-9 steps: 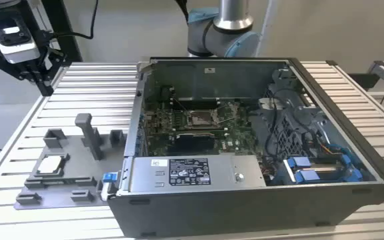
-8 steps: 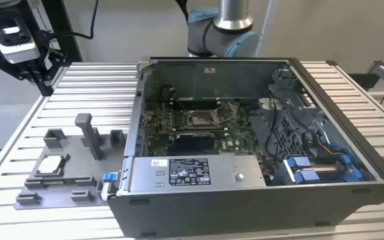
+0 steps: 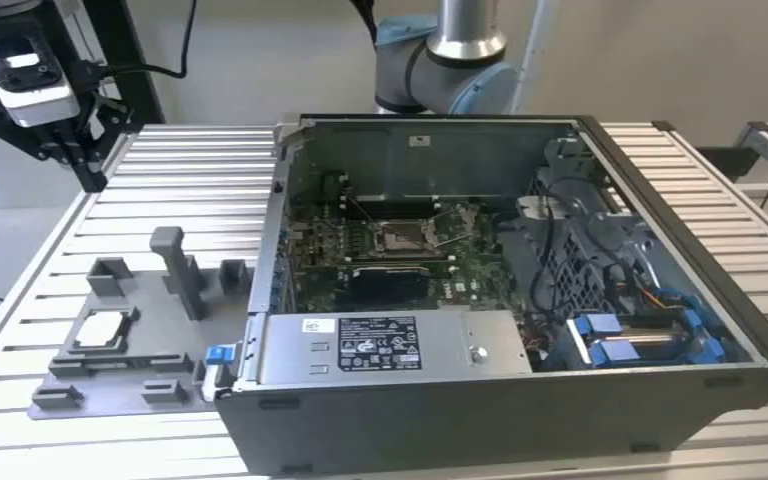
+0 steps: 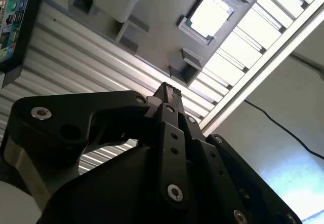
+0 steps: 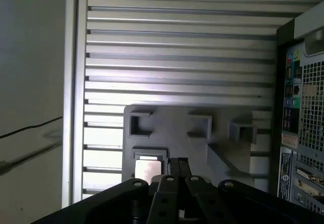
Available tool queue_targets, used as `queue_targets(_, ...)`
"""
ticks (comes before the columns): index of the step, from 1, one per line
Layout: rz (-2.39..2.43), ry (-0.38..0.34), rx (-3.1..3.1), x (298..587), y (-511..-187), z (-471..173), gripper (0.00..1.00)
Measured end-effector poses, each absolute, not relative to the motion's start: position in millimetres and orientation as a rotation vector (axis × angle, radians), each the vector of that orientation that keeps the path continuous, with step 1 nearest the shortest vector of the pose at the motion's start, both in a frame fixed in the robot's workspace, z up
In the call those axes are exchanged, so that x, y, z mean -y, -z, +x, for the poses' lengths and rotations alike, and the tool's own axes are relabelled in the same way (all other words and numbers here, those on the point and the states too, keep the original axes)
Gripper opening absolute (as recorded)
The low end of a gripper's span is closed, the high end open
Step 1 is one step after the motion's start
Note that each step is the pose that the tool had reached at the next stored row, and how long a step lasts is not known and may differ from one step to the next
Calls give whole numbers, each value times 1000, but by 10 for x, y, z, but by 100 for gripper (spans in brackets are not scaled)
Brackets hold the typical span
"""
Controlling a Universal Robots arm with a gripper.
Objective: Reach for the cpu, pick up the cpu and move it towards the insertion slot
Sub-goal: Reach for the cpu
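step: reach | black two-finger gripper (image 4: 169, 89) clenched on nothing, high, well apart from grey plastic fixture plate (image 3: 157, 345) | silvery square cpu (image 3: 101, 328) seated in plate's pocket | advise: unclench early, centre over cpu, descend vertical, pinch thin edges

- I'm looking at a robotics lab or test workshop — its bench is a slatted aluminium table (image 3: 171, 180).
- An opened computer case (image 3: 491, 420) sits on it, arm base (image 3: 444, 60) at its twelve o'clock.
- Grey fixture plate (image 3: 157, 340) at its nine o'clock.
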State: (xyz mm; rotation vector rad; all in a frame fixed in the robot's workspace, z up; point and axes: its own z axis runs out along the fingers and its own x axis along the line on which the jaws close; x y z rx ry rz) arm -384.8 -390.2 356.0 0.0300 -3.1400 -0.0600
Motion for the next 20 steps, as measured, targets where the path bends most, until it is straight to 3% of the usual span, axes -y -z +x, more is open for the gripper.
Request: queue_targets(20, 30, 60, 3140, 3969, -3560, -3984, 0)
